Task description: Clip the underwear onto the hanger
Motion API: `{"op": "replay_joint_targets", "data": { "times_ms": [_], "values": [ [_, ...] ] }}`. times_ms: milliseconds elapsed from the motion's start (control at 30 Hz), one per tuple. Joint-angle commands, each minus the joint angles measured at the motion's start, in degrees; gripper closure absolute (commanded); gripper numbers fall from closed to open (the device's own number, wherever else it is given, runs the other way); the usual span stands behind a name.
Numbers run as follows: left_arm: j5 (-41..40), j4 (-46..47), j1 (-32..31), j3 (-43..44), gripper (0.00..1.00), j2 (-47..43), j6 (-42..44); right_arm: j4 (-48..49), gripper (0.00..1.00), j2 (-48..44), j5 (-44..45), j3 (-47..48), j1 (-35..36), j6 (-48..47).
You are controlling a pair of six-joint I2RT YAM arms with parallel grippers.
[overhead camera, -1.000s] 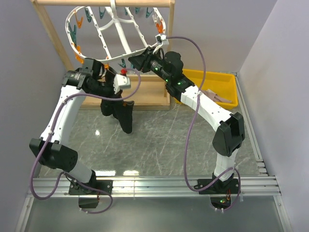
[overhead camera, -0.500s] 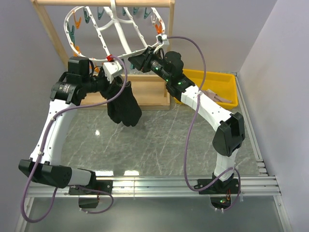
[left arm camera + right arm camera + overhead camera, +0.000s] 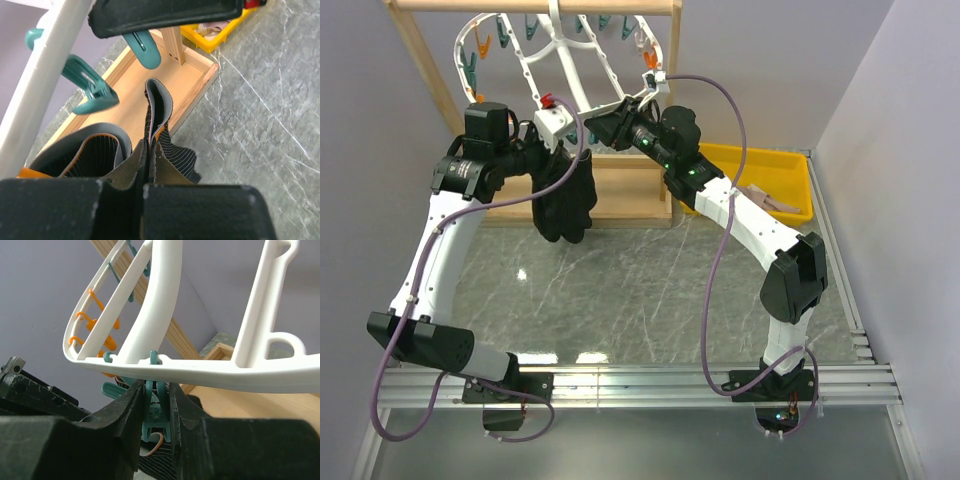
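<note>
Here, the left gripper (image 3: 144, 185) was pinched shut on the underwear (image 3: 172, 160); the right gripper (image 3: 155, 388) squeezed a teal peg (image 3: 155, 419) hanging beneath the hanger (image 3: 165, 315).

Black underwear (image 3: 565, 200) hangs, seemingly unclipped, below tilted hanger (image 3: 200, 372).

- Black knit boxer briefs (image 3: 175, 157): ribbed cloth, matt, finely striped; waistband lining smoother, with a faint sheen.
- White plastic oval drying rack (image 3: 156, 290): moulded plastic, smooth, satin gloss.
- Teal plastic peg (image 3: 90, 85): smooth, slightly shiny plastic.
- Pale wooden frame (image 3: 425, 70): unpainted wood, matt, light grain showing.
- Grey marble-pattern table (image 3: 650, 290): polished, glossy, with bright reflections of the lamps.
- Yellow plastic bin (image 3: 760, 158): smooth plastic, dull shine.
- Silver metal rail (image 3: 650, 378) along the near table edge: grooved, brushed-looking metal.
</note>
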Motion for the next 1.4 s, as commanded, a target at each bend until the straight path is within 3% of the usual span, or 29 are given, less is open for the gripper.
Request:
{"op": "replay_joint_targets", "data": {
  "times_ms": [0, 1367],
  "values": [
    [0.33, 2.78, -0.23, 2.99, 1.0, 0.36, -2.13, 0.11, 1.0, -0.46, -0.88, -0.24, -0.26, -0.19],
    [3.5, 6.04, -0.23, 5.28, 1.0, 1.24, -5.56, -0.15, 1.0, -0.28, 8.07, -0.77, 3.7, -11.51]
  ]
}}
